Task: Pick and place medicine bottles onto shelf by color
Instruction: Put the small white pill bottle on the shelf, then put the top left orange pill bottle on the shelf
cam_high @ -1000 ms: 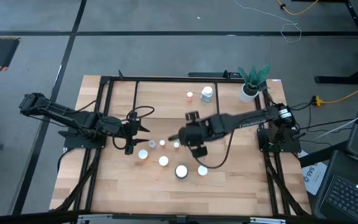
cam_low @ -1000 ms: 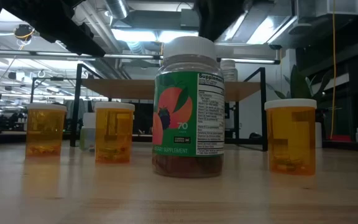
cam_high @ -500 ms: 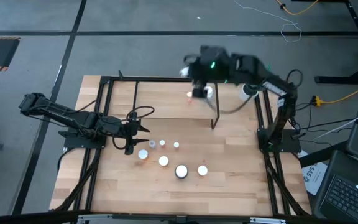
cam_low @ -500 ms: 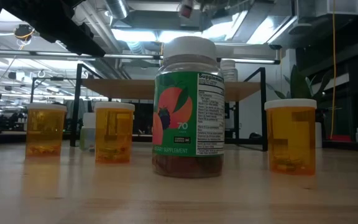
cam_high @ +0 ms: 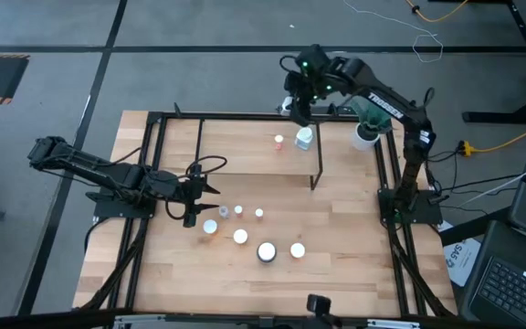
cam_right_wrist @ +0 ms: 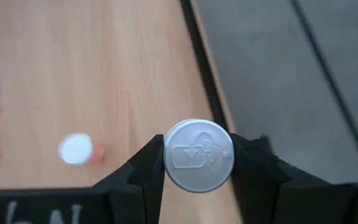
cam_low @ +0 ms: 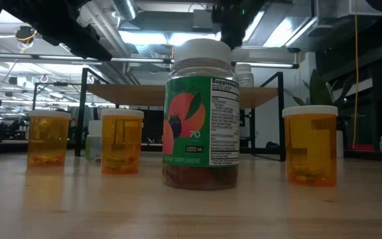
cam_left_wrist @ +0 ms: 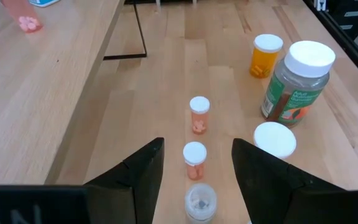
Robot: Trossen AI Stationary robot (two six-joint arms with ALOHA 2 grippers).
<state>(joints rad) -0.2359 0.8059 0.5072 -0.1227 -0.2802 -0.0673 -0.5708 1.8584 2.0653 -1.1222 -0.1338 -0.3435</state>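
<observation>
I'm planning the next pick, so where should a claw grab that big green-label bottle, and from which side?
Probably by its white cap, from straight above: the green-label bottle stands upright, the cap is narrower than the body, and an orange bottle and a white-capped bottle stand close on either side.

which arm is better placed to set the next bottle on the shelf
Right. The right gripper already has its jaws shut on a white-capped bottle above the shelf; the left gripper is open, empty, beside the table bottles.
</observation>
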